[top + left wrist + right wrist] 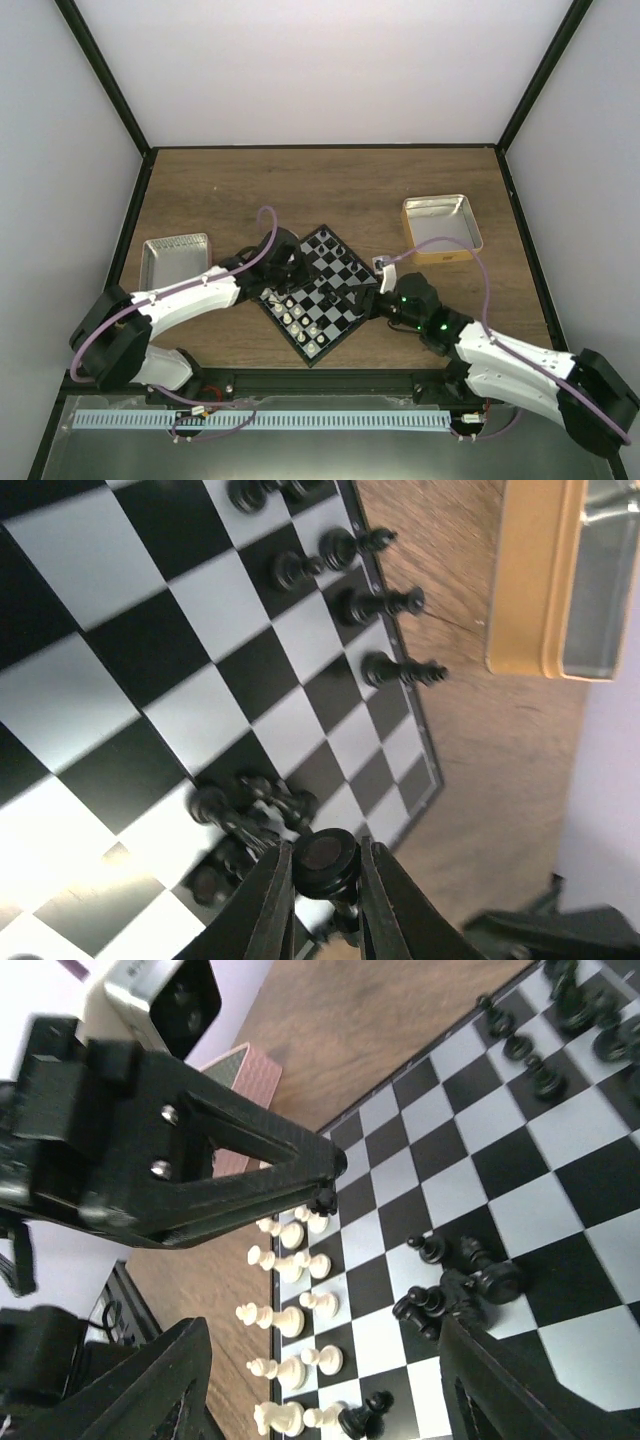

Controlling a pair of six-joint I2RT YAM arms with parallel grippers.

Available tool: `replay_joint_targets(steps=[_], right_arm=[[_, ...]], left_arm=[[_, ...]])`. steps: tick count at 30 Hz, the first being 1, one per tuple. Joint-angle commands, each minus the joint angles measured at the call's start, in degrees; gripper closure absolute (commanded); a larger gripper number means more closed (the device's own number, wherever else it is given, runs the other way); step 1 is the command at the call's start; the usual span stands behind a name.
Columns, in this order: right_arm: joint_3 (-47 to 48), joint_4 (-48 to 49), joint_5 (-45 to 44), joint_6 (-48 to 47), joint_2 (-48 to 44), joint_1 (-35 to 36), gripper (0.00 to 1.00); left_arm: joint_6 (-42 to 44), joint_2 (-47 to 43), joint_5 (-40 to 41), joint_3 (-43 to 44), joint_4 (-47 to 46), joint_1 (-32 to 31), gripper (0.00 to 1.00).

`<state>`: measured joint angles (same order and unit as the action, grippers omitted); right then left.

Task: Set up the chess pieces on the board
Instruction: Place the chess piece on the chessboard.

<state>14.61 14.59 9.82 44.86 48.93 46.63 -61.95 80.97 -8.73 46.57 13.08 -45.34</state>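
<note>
The left gripper [327, 872], nearly closed, pinches a black round-topped chess piece [325, 852] above the small black-and-grey checked chessboard [338, 283]. The chessboard lies corner-on at the wooden desk's [300, 180] centre, toward 6 o'clock. The right gripper [330, 1360], spread wide and holding nothing, hovers by its 3 o'clock corner. Bare desk extends at 12 o'clock; a pink-rimmed metal tray [175, 262] sits at 9 o'clock and a tan-rimmed metal tray [440, 255] at 2 o'clock.
</note>
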Motion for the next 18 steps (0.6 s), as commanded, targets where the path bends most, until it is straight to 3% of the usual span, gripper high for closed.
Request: replay_joint_targets(steps=[1,12,18], right_arm=[[3.9,7.7,7.4,-2.8,5.5,-0.3,0.37],[9.7,6.2,6.7,-7.4,14.0,-0.2,0.57],[9.8,3.6,7.8,-10.6,14.3,-0.2,0.52]], left_arm=[[-8.4,-2.7,-8.3,-3.2,-8.5,0.4,0.82],[-17.5,-4.7,-14.7,-8.5,-18.0,0.5,0.82],[-18.5,-5.2,-14.5,-9.0,-18.3,0.5,0.82]])
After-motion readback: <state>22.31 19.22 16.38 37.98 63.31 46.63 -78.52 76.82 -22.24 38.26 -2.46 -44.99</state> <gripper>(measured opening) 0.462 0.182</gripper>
